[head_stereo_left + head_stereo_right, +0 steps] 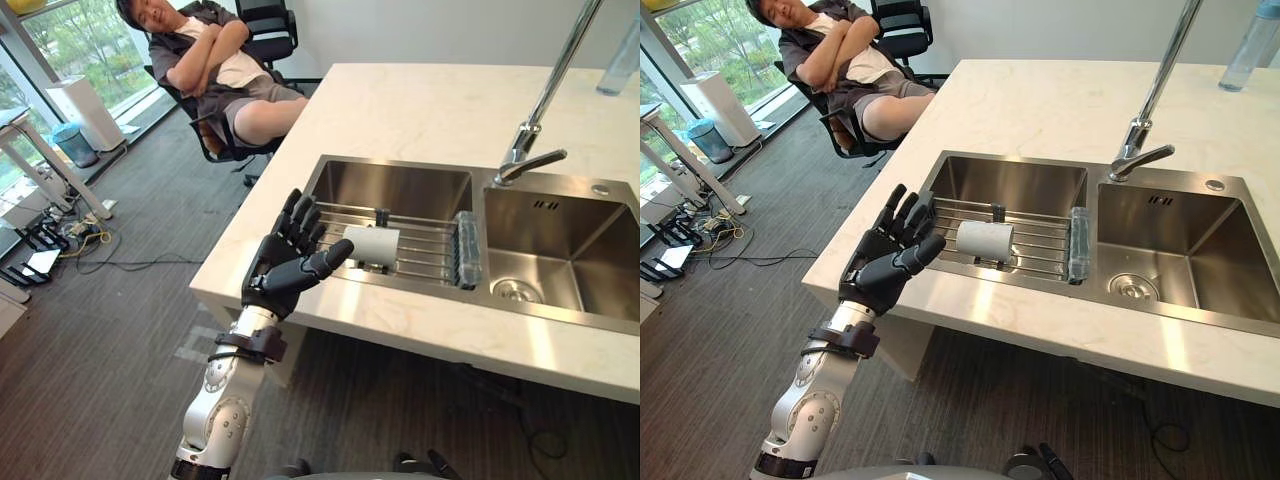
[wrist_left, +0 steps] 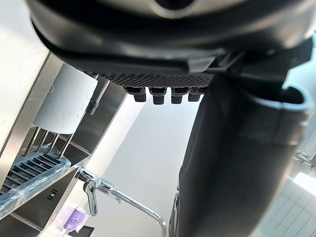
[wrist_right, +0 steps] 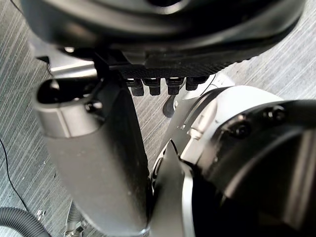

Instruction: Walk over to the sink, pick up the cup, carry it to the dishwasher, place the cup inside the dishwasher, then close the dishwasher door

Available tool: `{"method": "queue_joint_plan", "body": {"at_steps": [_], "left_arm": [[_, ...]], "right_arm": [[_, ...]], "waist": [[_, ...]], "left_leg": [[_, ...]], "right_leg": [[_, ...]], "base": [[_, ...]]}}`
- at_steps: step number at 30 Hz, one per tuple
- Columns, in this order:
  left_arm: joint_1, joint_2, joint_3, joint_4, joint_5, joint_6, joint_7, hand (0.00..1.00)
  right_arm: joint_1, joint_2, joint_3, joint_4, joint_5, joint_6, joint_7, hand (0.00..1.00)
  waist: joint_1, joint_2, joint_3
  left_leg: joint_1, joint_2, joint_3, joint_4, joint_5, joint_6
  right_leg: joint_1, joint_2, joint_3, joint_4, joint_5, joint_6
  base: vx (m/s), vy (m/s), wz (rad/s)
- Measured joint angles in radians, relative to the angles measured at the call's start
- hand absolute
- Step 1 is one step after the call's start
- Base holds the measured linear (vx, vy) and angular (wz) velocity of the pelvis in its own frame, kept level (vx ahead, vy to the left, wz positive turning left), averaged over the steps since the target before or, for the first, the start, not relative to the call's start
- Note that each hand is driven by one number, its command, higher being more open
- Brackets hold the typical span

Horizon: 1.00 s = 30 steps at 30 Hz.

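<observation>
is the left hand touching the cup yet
Apart. In the right eye view a strip of the sink rack shows between the thumb of the open left hand and the cup.

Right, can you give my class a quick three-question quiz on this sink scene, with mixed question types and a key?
1. True or false: the cup stands upright in the right basin of the sink.
2. Multiple choice: the left hand is A) shut on the cup, B) open, just short of the cup, C) resting inside a basin.
3. Fill in: the cup lies on a wire ____.
Key: 1 false, it lies on its side over the left basin; 2 B; 3 rack.
</observation>
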Motion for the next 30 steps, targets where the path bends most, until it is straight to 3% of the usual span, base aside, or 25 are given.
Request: {"method": "queue_joint_plan", "body": {"at_steps": [8, 15, 24, 28, 30], "left_arm": [[-0.001, 0.015, -0.004, -0.001, 0.025, 0.021, -0.025, 1.00], [-0.039, 0.053, -0.020, 0.004, 0.164, 0.023, 0.016, 1.00], [-0.056, 0.102, 0.040, 0.079, 0.180, 0.018, 0.088, 1.00], [-0.071, 0.094, 0.040, 0.078, 0.183, 0.000, 0.089, 1.00], [-0.085, 0.077, 0.040, 0.075, 0.197, -0.003, 0.089, 1.00]], "right_arm": [[0.010, 0.006, 0.002, -0.013, 0.001, -0.010, -0.045, 1.00], [0.009, -0.002, 0.029, -0.018, 0.000, -0.007, -0.045, 1.00], [0.004, -0.009, 0.044, -0.034, -0.006, -0.007, -0.046, 1.00], [0.006, -0.001, 0.032, -0.019, -0.008, -0.007, -0.051, 1.00], [0.009, 0.005, 0.011, -0.008, -0.006, -0.007, -0.058, 1.00]], "waist": [[0.000, 0.000, -0.010], [-0.007, -0.003, -0.033], [-0.011, -0.011, -0.037], [-0.009, -0.026, -0.038], [-0.012, -0.040, -0.029]], "left_leg": [[0.007, 0.001, 0.021, -0.023, -0.022, 0.008], [0.016, 0.021, 0.027, -0.020, -0.031, -0.005], [0.036, 0.037, 0.050, -0.017, -0.040, -0.012], [0.027, 0.034, 0.058, 0.037, -0.077, -0.003], [0.023, 0.028, 0.055, 0.077, -0.115, 0.004]], "right_leg": [[0.040, 0.008, -0.026, -0.115, 0.083, 0.009], [0.044, 0.033, -0.019, -0.115, 0.090, 0.012], [0.050, 0.055, 0.002, -0.115, 0.094, 0.003], [0.051, 0.043, 0.013, -0.089, 0.081, 0.004], [0.003, 0.017, 0.019, 0.049, 0.007, 0.011]], "base": [[-0.04, 0.029, -0.06], [0.00, -0.015, -0.04], [0.01, -0.009, -0.08], [0.00, 0.034, -0.07], [-0.02, 0.087, 0.01]]}}
